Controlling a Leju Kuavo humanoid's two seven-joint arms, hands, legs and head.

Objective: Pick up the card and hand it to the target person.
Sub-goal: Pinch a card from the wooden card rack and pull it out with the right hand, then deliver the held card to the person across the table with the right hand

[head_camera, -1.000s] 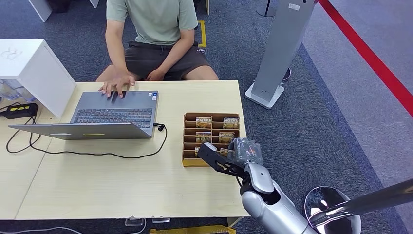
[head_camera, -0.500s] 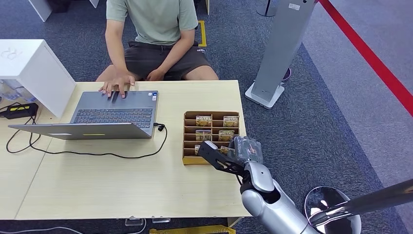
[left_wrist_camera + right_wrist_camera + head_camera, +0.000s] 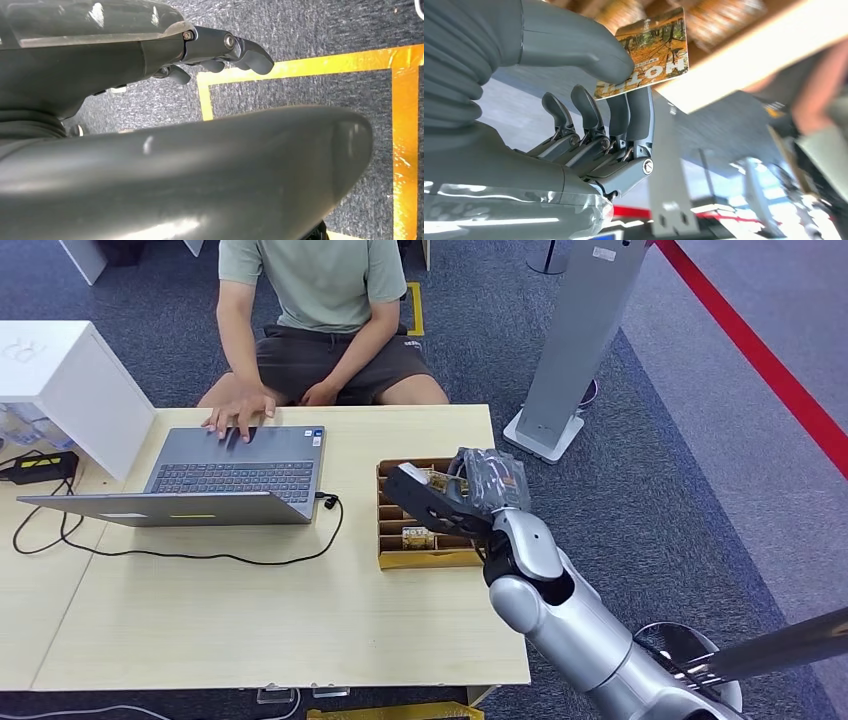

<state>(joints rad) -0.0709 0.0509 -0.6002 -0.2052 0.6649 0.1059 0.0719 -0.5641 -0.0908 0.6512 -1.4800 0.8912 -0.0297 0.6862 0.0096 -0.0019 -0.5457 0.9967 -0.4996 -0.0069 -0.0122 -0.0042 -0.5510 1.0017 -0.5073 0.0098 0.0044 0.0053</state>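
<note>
Right hand (image 3: 574,115) fingers (image 3: 634,115) pinch one card (image 3: 644,55); left hand open and empty.

Office: laptop (image 3: 235,475), desk (image 3: 250,620), carpet (image 3: 660,500)

Light wooden table (image 3: 250,620) on blue-grey carpet (image 3: 660,490); red barrier belt (image 3: 760,355); grey stand (image 3: 575,340).

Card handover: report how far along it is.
Done: the right hand has a hotel card pinched between thumb and fingers, lifted above the card box. In hand: carrying it over the table. Left: passing it to the person, whose hand rests on the laptop.
</note>
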